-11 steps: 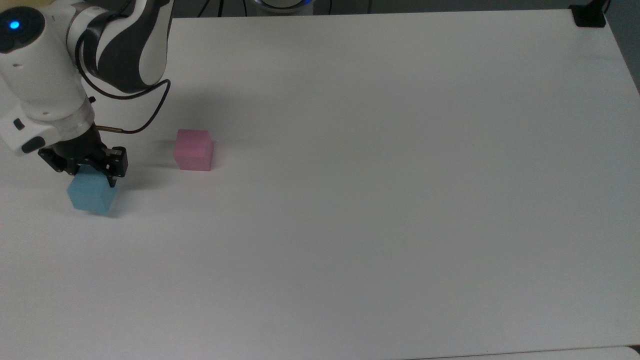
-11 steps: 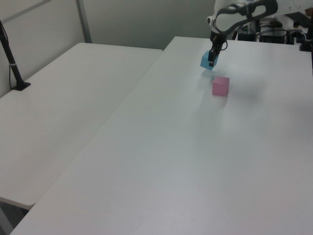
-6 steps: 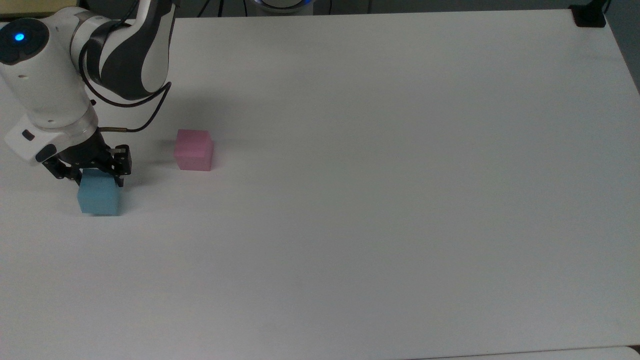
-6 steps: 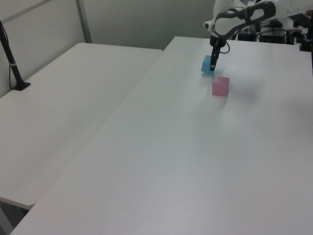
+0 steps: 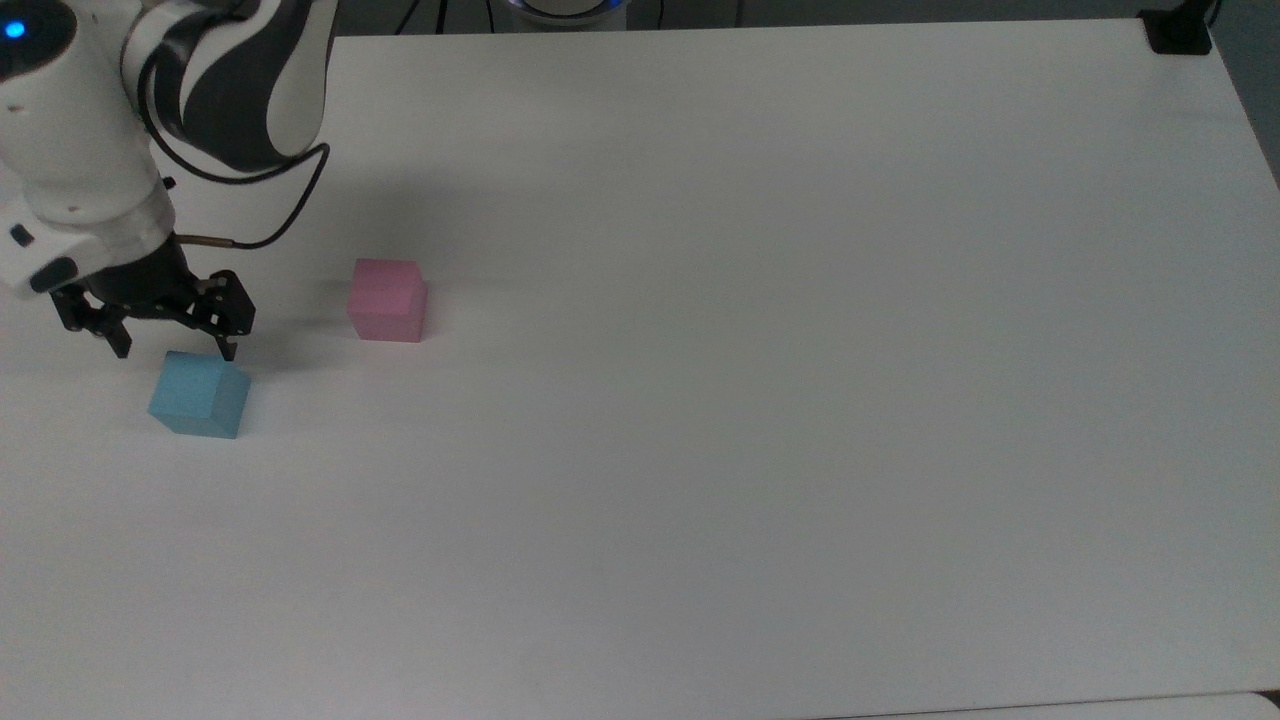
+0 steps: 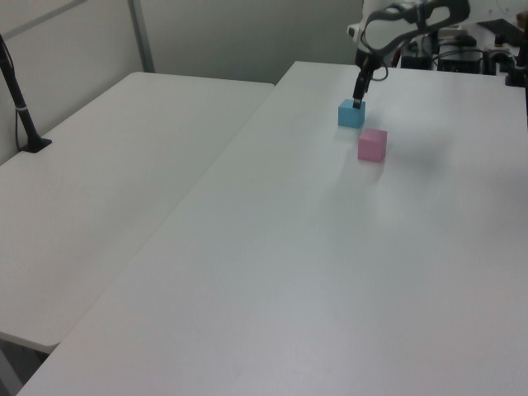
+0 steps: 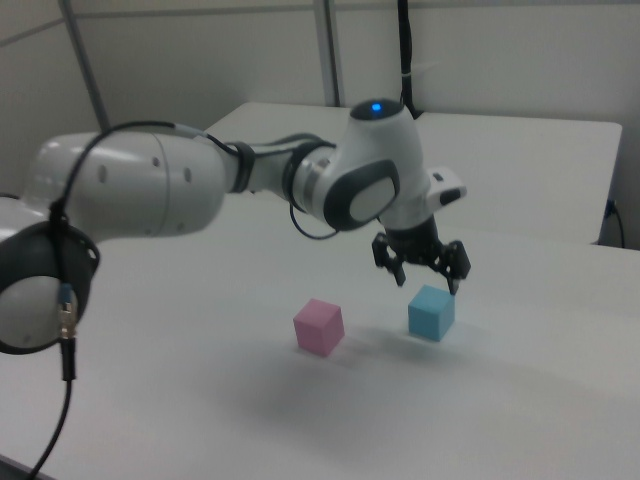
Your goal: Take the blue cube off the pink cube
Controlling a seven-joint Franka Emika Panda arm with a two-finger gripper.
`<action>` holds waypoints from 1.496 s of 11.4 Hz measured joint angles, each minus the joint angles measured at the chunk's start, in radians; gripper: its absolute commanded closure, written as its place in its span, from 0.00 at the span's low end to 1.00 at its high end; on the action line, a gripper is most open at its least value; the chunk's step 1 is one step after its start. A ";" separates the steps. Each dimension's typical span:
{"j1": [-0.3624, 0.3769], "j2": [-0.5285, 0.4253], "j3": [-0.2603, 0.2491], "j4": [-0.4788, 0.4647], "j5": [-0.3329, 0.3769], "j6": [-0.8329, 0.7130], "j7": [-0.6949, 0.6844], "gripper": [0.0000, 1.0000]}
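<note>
The blue cube (image 5: 199, 394) (image 6: 351, 113) (image 7: 431, 312) rests on the white table (image 5: 700, 400), apart from the pink cube (image 5: 387, 299) (image 6: 372, 144) (image 7: 319, 326), which also sits on the table. In the top view the blue cube lies to the pink cube's left and a little nearer the bottom edge. My gripper (image 5: 172, 348) (image 7: 428, 283) hangs just above the blue cube, open, its black fingers spread wider than the cube and holding nothing.
A black post base (image 5: 1180, 35) stands at the table's far right corner in the top view. A second white table (image 6: 107, 173) adjoins on the left view's left, with a black pole (image 6: 21, 107) on it. The arm's bulk (image 7: 150, 190) reaches over the table.
My gripper set the blue cube down on the table, opened and let it go, then rose a little above it. The pink cube has not moved.
</note>
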 measured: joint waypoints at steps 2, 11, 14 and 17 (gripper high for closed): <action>-0.001 -0.137 0.004 -0.034 0.000 -0.116 0.146 0.00; 0.226 -0.679 0.019 -0.237 -0.045 -0.661 0.501 0.00; 0.277 -0.677 0.017 -0.307 -0.130 -0.568 0.419 0.00; 0.276 -0.666 0.011 -0.308 -0.131 -0.556 0.391 0.00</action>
